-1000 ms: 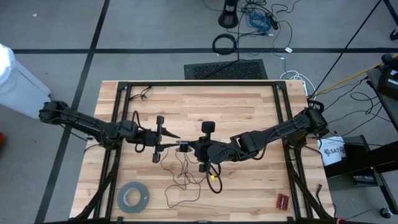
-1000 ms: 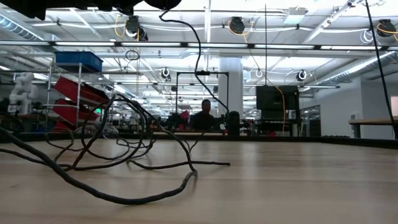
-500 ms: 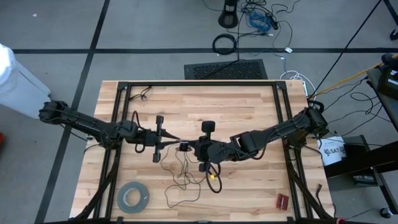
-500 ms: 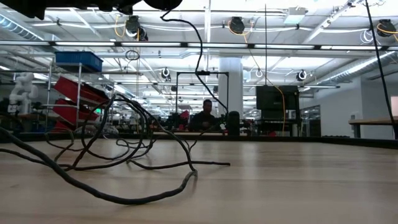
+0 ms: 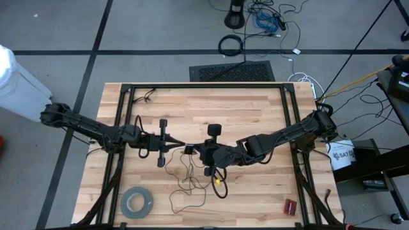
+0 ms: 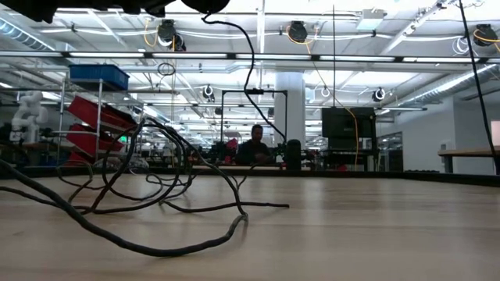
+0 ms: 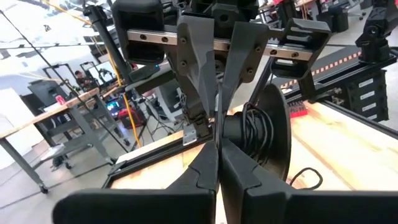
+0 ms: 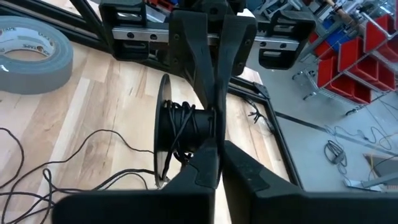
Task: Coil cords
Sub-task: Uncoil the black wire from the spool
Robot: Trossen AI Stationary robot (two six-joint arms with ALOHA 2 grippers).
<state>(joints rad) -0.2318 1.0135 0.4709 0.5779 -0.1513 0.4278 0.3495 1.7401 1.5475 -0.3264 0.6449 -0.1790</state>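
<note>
The cords are one thin dark wire [image 5: 186, 179], partly wound on the hub [image 8: 186, 124] of a small round black disc [image 7: 275, 140]. The disc is held in the air over the table's middle. From it the wire drops to slack loops [image 6: 156, 195] lying on the wood. My left gripper [image 7: 217, 142] comes in from the table's left. My right gripper [image 8: 217, 144] comes in from the right. Their tips meet at the disc [image 5: 189, 150], each gripper shut on it. My left gripper pinches the thin end of the hub [image 7: 219, 127], beside the wound wire, between its two fingers. It comes in level from the table's left. The disc stands on edge, clear of the table. My right gripper pinches the same thin end of the hub [image 8: 214, 127] from the opposite edge, its fingers slanting slightly down from the table's right. The two grippers' tips nearly touch. The wound wire sits just beside the fingers, and the rest hangs slack below.
A wide grey tape roll [image 5: 136, 202] lies near the table's near left corner, and a small red thing [image 5: 291, 206] near the near right corner. A yellow bit [image 5: 218, 181] sits on my right arm's own cable. Black frame rails [image 5: 121, 115] run along both sides. A person [image 6: 256, 144] sits far behind.
My left gripper has shut: its fingers stood spread around the disc's end a second ago and now lie together on it. Both arms have kept their places, and the disc and the loops have not moved.
</note>
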